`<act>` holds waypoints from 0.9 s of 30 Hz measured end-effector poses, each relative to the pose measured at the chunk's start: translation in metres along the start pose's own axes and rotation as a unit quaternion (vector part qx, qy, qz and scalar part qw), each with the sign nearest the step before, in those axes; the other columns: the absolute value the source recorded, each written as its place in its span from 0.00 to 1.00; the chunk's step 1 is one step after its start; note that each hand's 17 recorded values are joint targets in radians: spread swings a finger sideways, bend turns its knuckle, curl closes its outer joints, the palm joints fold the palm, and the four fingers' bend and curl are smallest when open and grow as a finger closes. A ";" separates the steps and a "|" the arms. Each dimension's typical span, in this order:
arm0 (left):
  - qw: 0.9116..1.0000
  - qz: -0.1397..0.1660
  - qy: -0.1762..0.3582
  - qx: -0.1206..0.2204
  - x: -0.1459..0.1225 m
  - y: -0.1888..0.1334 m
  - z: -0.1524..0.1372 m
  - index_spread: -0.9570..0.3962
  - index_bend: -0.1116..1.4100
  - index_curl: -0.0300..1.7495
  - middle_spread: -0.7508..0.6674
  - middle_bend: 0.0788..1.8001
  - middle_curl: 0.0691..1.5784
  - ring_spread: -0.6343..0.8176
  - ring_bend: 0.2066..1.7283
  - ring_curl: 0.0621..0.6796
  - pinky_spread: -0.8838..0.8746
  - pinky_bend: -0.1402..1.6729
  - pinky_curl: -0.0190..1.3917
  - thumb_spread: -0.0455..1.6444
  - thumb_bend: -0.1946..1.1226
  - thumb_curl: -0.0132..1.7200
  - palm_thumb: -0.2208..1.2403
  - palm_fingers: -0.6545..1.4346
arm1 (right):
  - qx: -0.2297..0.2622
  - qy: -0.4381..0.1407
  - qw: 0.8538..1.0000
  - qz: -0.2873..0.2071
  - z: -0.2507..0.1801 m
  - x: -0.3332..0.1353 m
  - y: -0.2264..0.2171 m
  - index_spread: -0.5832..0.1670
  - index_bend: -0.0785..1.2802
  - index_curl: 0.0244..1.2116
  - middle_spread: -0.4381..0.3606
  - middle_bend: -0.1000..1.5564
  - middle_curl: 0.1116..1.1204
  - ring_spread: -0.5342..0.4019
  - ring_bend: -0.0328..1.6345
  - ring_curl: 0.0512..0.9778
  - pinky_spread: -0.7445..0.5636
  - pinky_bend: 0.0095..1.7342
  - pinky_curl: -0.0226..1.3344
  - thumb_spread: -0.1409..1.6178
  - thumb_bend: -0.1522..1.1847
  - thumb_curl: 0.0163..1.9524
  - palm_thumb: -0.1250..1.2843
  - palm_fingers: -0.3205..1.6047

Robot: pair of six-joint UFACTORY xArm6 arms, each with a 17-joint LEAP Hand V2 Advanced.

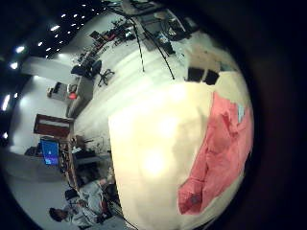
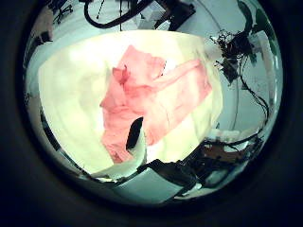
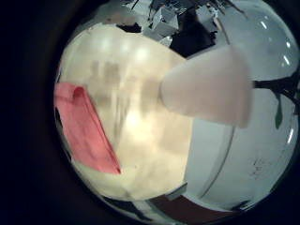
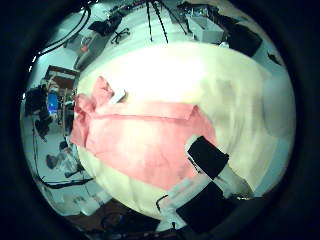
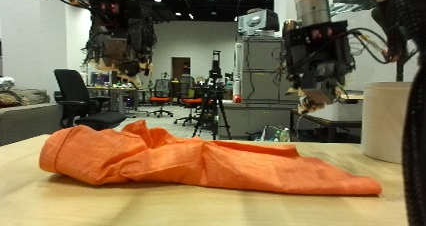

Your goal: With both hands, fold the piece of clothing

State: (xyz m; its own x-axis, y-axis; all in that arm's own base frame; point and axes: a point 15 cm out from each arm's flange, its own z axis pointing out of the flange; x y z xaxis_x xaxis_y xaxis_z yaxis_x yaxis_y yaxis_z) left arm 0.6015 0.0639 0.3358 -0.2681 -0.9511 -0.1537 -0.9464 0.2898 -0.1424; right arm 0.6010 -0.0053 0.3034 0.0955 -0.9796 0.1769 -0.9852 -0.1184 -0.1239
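Nearest the fixed camera, a crumpled orange cloth garment is seen lying in a long, low heap on the pale wooden surface, its thicker bunched end toward the robot's left side and its thinner end tapering out below the right hand. It is not spread flat: folds and ridges are piled over one another, and in the palm views it is seen stretched unevenly across the surface, one long part reaching away from the bulk. A pale cylindrical container stands at the edge of the surface, beside the garment's thin end.

Farther back and higher, the right hand is held above the thin end, well clear of the cloth, its fingers hanging loosely downward and gripping nothing. The left hand is held higher and farther off, above the bunched end; whether its fingers are spread or curled cannot be told, though nothing is seen held in it.

No fold is judged to have been made yet; the step in hand appears to be the approach. The next move would call for both hands to be lowered to the garment and its edges or corners pinched so that it can be drawn flat before folding.
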 end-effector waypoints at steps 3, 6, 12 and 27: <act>1.000 -0.003 0.008 -0.013 0.004 0.015 -0.017 0.68 0.16 0.34 0.72 0.08 0.22 0.66 0.32 0.30 0.70 0.40 0.27 0.56 0.12 0.22 0.35 0.24 | -0.039 0.002 0.999 -0.010 -0.012 0.011 0.031 0.34 0.21 0.36 0.51 0.29 0.28 0.67 0.36 0.24 0.79 0.35 0.25 0.77 0.10 0.14 0.55 0.17; 1.000 -0.005 0.008 -0.012 0.001 0.025 -0.030 0.69 0.15 0.31 0.75 0.06 0.20 0.71 0.29 0.27 0.75 0.37 0.25 0.56 0.12 0.21 0.35 0.24 | -0.054 0.002 0.998 -0.021 -0.034 0.018 0.054 0.34 0.20 0.35 0.50 0.28 0.27 0.69 0.33 0.23 0.80 0.33 0.24 0.77 0.10 0.14 0.54 0.18; 0.998 0.007 0.037 -0.048 0.022 0.065 -0.033 0.71 0.16 0.25 0.80 0.05 0.17 0.78 0.24 0.23 0.81 0.33 0.22 0.55 0.12 0.20 0.33 0.25 | -0.099 -0.005 0.994 -0.054 -0.027 0.013 0.108 0.34 0.19 0.32 0.50 0.25 0.25 0.72 0.30 0.21 0.80 0.28 0.22 0.77 0.10 0.13 0.53 0.19; 0.990 0.015 0.103 -0.096 0.095 0.133 0.039 0.72 0.17 0.18 0.81 0.05 0.12 0.81 0.20 0.21 0.82 0.28 0.21 0.55 0.12 0.20 0.32 0.27 | -0.161 -0.013 0.982 -0.094 0.037 -0.012 0.168 0.33 0.18 0.26 0.53 0.20 0.23 0.74 0.25 0.19 0.79 0.22 0.22 0.73 0.10 0.13 0.50 0.20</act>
State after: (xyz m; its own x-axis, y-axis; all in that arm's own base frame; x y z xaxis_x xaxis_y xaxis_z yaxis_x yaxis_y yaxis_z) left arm 0.4568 0.0161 0.2639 -0.3098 -0.9495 0.0501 -0.9487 0.3122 0.0502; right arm 0.4393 -0.0195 0.2448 0.2792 -0.9497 0.1420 -0.9434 -0.2438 0.2248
